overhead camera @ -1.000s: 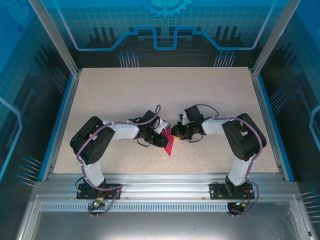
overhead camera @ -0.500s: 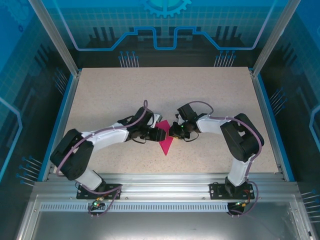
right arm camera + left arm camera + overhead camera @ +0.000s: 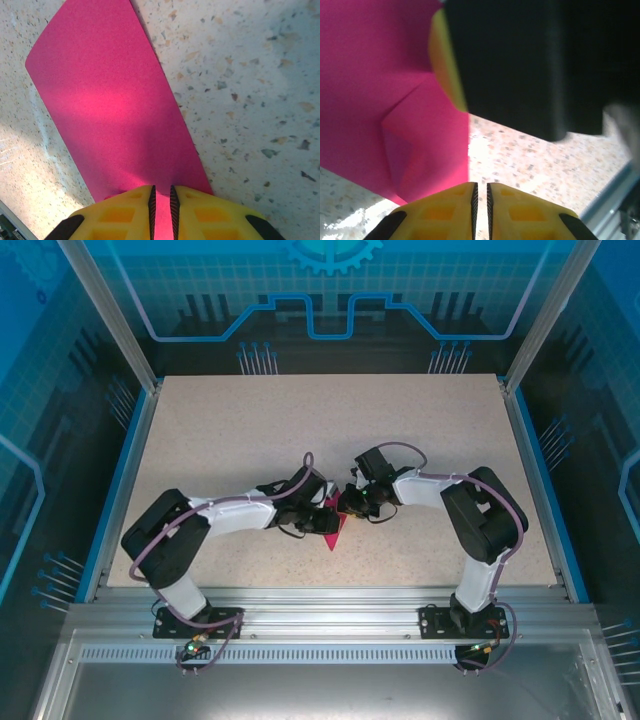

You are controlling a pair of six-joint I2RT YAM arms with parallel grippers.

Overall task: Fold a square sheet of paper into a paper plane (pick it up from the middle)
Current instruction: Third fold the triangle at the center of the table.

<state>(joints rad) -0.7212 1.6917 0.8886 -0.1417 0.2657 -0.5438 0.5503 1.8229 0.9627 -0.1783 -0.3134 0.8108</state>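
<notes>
Creasing is proceeding: right claw (image 3: 161, 192) is pinching the paper (image 3: 115, 110); left claw (image 3: 480, 187) is resting narrow (apparently empty). Next fold is likely requiring a left regrasp.

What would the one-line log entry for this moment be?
pink paper: creased, mid-fold | right gripper: shut on pink paper | left gripper: shut, hold unclear

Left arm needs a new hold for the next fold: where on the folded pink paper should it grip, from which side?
Take its straight free edge ahead of the left gripper, coming low from the left. The right gripper clamps the folded pink paper at one end, likely steadying that edge.
</notes>
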